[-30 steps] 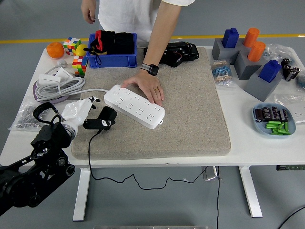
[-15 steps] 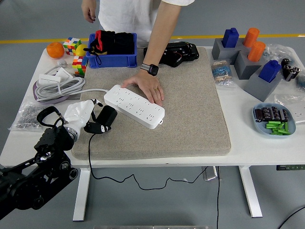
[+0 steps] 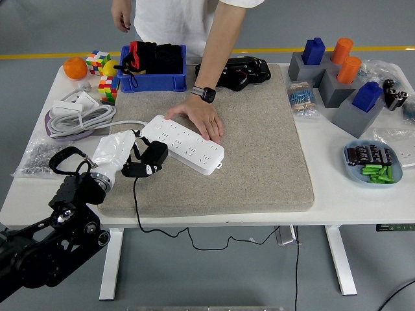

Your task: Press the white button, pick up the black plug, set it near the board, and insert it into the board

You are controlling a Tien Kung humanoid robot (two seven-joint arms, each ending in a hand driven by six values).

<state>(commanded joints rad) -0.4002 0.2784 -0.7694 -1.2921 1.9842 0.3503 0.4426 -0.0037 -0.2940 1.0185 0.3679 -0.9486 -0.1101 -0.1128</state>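
The white power strip (image 3: 183, 144) lies slanted on the grey felt mat (image 3: 259, 149). A person's hand (image 3: 202, 118) rests flat on its far edge. My left hand (image 3: 133, 155), in a white cover, is shut on the black plug (image 3: 150, 159) and holds it just above the mat, touching or almost touching the strip's left end. The plug's black cable (image 3: 138, 207) hangs down over the table's front edge. No white button can be made out on the strip. My right hand does not show.
Behind the mat stand a blue bin (image 3: 152, 67) of black parts and a black device (image 3: 238, 71). A coiled white cable (image 3: 76, 115), puzzle cubes (image 3: 102, 65) and an orange (image 3: 75, 67) lie at the left. Grey holders (image 3: 334, 78) and a blue dish (image 3: 373, 162) sit at the right.
My left hand has carried the black plug a little to the right, up to the strip's left end. The person's hand has stayed on the strip.
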